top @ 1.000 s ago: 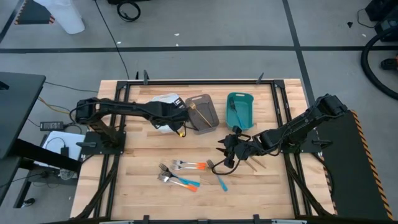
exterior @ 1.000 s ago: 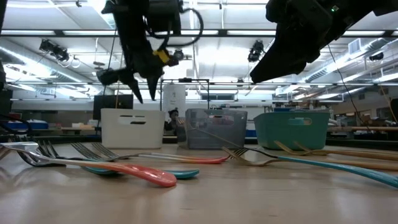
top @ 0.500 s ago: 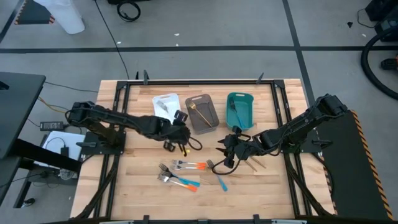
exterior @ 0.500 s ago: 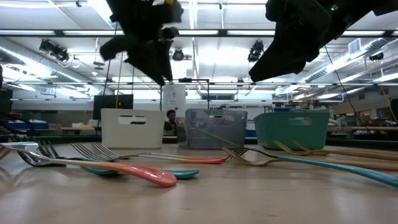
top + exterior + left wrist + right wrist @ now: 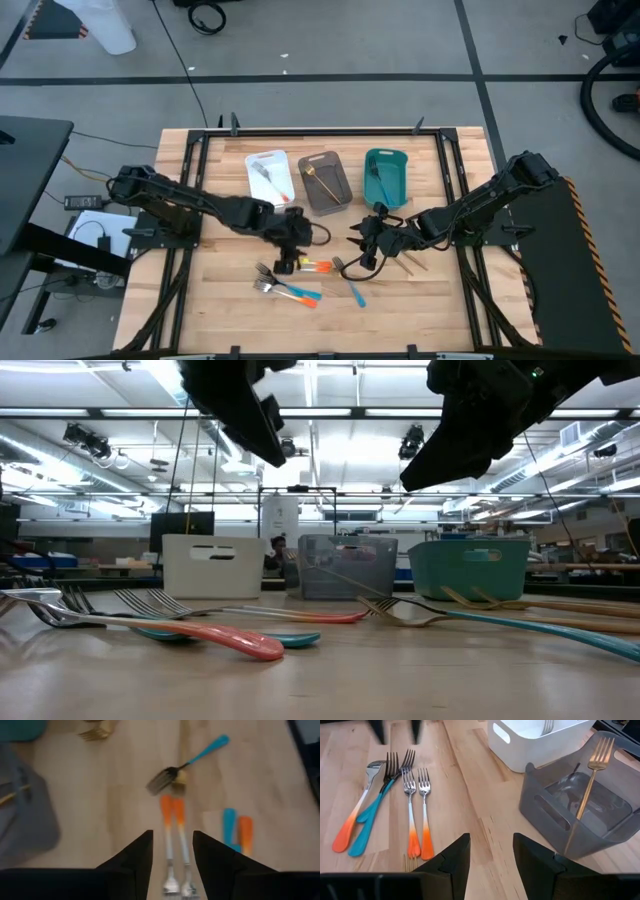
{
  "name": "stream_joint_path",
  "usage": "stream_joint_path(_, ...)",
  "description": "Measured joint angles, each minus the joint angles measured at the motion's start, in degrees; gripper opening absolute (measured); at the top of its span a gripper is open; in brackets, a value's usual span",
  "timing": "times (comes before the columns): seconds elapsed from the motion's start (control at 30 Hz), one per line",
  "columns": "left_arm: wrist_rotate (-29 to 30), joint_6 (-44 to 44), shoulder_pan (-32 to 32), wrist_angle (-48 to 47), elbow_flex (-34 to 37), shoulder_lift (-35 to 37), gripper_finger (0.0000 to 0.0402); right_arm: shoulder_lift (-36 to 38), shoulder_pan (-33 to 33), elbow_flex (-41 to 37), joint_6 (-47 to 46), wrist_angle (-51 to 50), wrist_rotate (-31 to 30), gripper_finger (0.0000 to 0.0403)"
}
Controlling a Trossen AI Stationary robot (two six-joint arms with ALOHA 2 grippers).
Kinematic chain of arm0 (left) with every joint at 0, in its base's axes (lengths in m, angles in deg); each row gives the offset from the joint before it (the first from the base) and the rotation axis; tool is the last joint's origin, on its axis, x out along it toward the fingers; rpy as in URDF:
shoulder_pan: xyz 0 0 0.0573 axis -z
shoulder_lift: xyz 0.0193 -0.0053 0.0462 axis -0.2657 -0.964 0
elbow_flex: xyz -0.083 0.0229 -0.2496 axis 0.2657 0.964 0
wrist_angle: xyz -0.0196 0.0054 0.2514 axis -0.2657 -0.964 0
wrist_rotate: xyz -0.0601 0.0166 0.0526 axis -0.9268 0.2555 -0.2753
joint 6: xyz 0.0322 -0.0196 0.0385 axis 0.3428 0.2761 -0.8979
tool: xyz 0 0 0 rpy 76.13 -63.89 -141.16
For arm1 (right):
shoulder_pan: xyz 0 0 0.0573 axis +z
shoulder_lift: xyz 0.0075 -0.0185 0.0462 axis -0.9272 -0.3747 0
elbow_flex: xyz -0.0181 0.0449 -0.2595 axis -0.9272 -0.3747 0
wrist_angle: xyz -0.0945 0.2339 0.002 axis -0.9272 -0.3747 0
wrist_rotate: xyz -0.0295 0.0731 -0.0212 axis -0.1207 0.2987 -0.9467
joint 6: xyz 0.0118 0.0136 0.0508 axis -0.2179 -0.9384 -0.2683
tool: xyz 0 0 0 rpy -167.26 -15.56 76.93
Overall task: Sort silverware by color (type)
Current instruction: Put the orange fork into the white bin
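High view: wooden table [image 5: 230, 290] carrying three bins in a row at its far side, a white bin [image 5: 268, 176], a grey bin [image 5: 325, 182] and a teal bin [image 5: 386, 176]. No brand, label or writing can be read on any bin or utensil. The left gripper [image 5: 286, 262] hangs over two orange-handled forks [image 5: 308, 266] lying side by side near the table's middle; the left wrist view shows its fingers [image 5: 131, 862] apart and holding nothing, the two fork shafts running between them. The right gripper [image 5: 364, 238] waits just in front of the teal bin, fingers [image 5: 452, 860] likewise spread and empty.

Loose silverware: an orange-handled fork and two teal-handled forks [image 5: 370, 817] crossed near the front left, a blue-handled fork [image 5: 190, 761] beside the right gripper, and gold pieces [image 5: 408, 262] partly hidden under the right arm, so their number is hard to make out.

Sorted silverware: a gold fork [image 5: 587, 782] leans upright against the grey bin's wall; one metal-headed utensil [image 5: 264, 174] lies in the white bin, its handle orange; a dark utensil [image 5: 377, 182] lies in the teal bin, its type unclear.

Low view: both arms are cut off by the upper edge, and the left wrist view is blurred
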State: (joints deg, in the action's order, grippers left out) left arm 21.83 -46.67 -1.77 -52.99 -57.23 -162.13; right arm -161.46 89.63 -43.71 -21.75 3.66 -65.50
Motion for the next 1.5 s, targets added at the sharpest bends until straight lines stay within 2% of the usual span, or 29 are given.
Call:
stream_joint_path(0.2, 7.8, 4.1, 5.4, 0.4, 0.0, -3.6, 0.0148, 0.0, 0.0, 0.0, 0.0, 0.0, 0.0, 0.0160)
stream_joint_path(0.37, 12.2, 7.6, 6.5, 0.4, 0.0, -7.3, 0.0148, 0.0, 0.0, 0.0, 0.0, 0.4, 0.0, 0.0160)
stream_joint_path(0.87, 12.5, 10.0, 6.4, 1.9, 0.0, -16.4, 0.0148, 0.0, 0.0, 0.0, 1.3, 1.3, 0.0, 0.0160)
stream_joint_path(1.17, 12.3, 10.0, 6.1, 2.1, 0.0, -19.4, 0.0148, 0.0, 0.0, 0.0, 1.3, 1.3, 0.0, 0.0160)
stream_joint_path(1.33, 11.7, 8.3, 5.4, 2.0, -0.1, -19.4, 0.0134, 0.0, 0.0, 0.0, 1.3, 1.3, 0.0, 0.0160)
stream_joint_path(1.5, 10.0, 6.6, 4.7, 2.0, -0.1, -19.7, 0.0102, 0.0, 0.0, 0.0, 1.3, 1.3, 0.0, 0.0160)
